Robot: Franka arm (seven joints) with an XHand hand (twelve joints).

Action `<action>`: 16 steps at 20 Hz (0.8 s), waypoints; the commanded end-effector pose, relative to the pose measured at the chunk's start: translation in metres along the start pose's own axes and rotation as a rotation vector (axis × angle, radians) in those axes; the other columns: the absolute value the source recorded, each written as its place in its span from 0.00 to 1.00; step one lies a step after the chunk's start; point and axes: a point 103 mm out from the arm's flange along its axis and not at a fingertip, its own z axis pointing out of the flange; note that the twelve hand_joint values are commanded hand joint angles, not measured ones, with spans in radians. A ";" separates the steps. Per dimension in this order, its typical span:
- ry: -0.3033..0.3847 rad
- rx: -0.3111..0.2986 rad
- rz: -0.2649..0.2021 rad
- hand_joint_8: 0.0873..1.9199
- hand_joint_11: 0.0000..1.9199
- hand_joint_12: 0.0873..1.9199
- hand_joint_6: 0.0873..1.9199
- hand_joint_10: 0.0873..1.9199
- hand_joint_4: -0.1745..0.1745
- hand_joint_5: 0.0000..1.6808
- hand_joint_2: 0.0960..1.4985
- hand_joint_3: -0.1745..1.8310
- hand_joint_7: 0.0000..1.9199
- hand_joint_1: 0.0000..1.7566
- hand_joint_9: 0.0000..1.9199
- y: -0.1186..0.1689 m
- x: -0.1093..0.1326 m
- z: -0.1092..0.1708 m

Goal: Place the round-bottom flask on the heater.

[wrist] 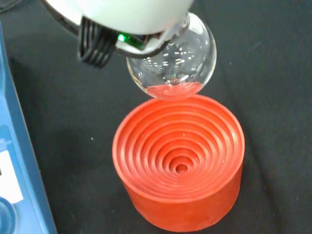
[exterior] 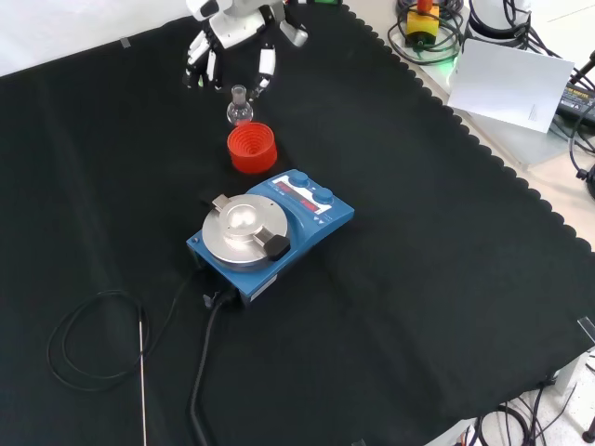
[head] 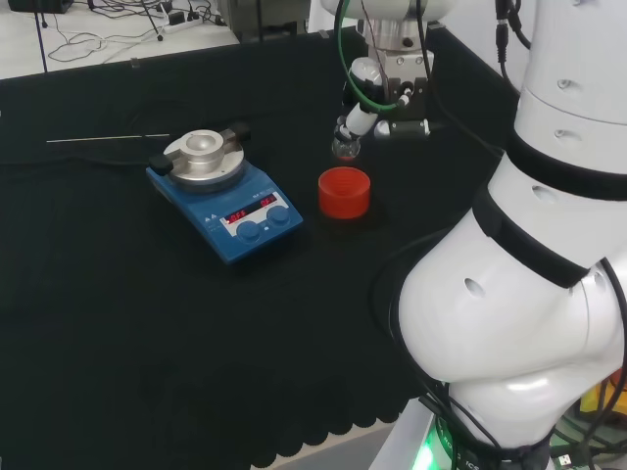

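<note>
The hand [exterior: 234, 42] pinches the neck of the round-bottom flask [exterior: 240, 110] between curled fingers. The flask hangs upright, clear of the red ribbed stand [exterior: 252, 148], just beyond its far rim in the front view. The heater [exterior: 270, 229] stands nearer on the table [exterior: 446, 279], its plate bare.

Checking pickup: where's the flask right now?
Front view: the flask is just above the red stand, under the hand at top left. Wrist view shows it clear of the stand, not seated.
</note>
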 end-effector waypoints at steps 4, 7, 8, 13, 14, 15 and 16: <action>-0.009 -0.006 -0.019 0.30 0.22 0.67 0.44 0.26 0.49 0.71 0.37 0.49 0.16 0.65 0.33 -0.014 0.014 -0.025; -0.008 -0.010 -0.037 0.30 0.22 0.67 0.44 0.26 0.49 0.71 0.37 0.49 0.16 0.65 0.32 -0.012 0.024 -0.033; -0.010 -0.010 -0.046 0.30 0.22 0.67 0.44 0.26 0.49 0.71 0.37 0.49 0.16 0.65 0.32 -0.011 0.030 -0.035; -0.036 0.000 -0.110 0.30 0.22 0.67 0.44 0.26 0.49 0.71 0.37 0.49 0.16 0.65 0.32 -0.002 0.067 -0.041; -0.046 0.002 -0.123 0.30 0.22 0.67 0.44 0.26 0.49 0.71 0.37 0.49 0.16 0.65 0.32 0.001 0.075 -0.041; -0.056 0.003 -0.136 0.30 0.22 0.67 0.44 0.26 0.49 0.71 0.37 0.49 0.16 0.65 0.32 0.004 0.084 -0.042; -0.070 -0.004 -0.148 0.30 0.22 0.67 0.44 0.26 0.49 0.71 0.37 0.49 0.16 0.65 0.32 0.007 0.093 -0.042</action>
